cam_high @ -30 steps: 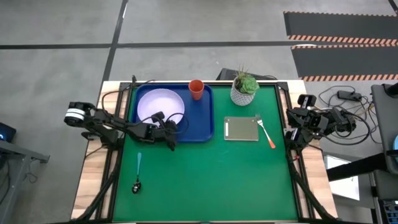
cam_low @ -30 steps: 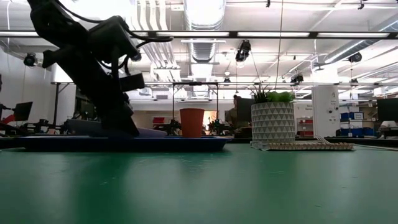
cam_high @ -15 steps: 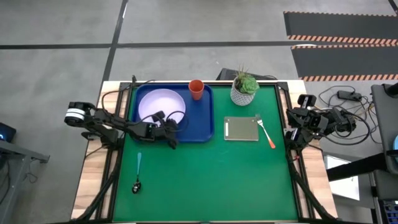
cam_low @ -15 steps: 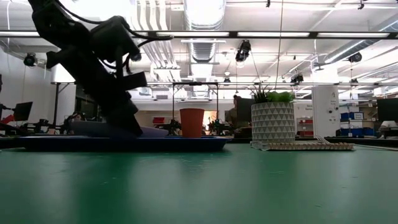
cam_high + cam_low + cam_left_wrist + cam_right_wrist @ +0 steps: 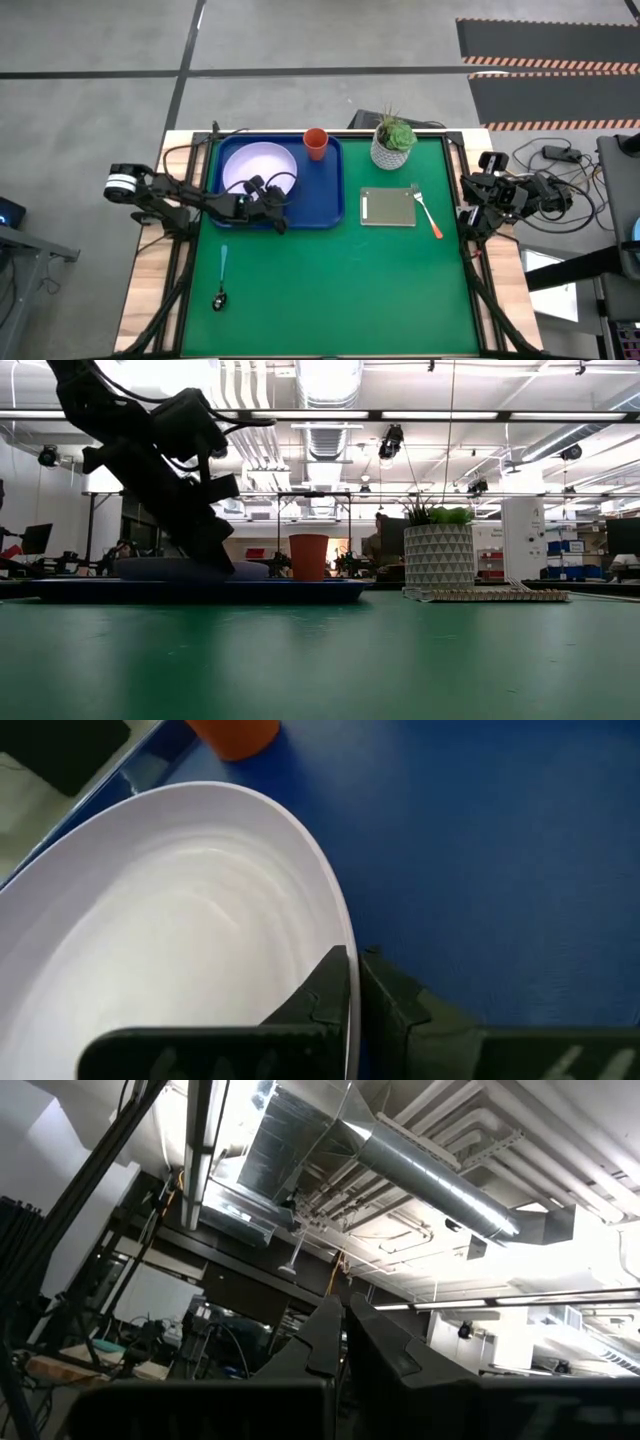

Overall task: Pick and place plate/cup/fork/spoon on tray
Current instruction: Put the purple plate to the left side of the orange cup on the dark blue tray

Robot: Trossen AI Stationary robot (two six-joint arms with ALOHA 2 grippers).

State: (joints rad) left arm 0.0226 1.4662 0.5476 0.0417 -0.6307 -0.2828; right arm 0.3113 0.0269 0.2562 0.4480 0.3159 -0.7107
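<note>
While the left gripper [image 5: 278, 200] is pinching the near-right rim of the plate [image 5: 250, 165], the plate is lying inside the tray [image 5: 325, 205], filling the tray's left part. Fingers are closing tight on the rim: in the left wrist view one fingertip [image 5: 325, 990] is sitting on the plate's inner face and the other just outside the edge, over blue tray floor. In the low view the left arm is slanting down onto the plate [image 5: 185, 569], which looks close to flat on the tray [image 5: 300, 591]; whether the held edge is lifted clear I cannot tell.

Cup [image 5: 315, 142] is standing upright in the tray's far-right corner, apart from the plate. Same cup [image 5: 308, 556] is showing upright on the tray in the low view.

Spoon [image 5: 221, 275] is lying on the green mat [image 5: 340, 290] in front of the tray's left end, bowl pointing away from the tray. Fork [image 5: 428, 212] is lying well to the right of the tray, just past the grey-green pad [image 5: 388, 207], tines touching or nearly touching the pad's far-right corner. Potted plant [image 5: 393, 142] is standing beyond the pad, right of the tray.

Right gripper [image 5: 472, 215] is waiting far right of the tray at the table edge, fingers pressed together on nothing, its wrist camera facing the ceiling ducts.
</note>
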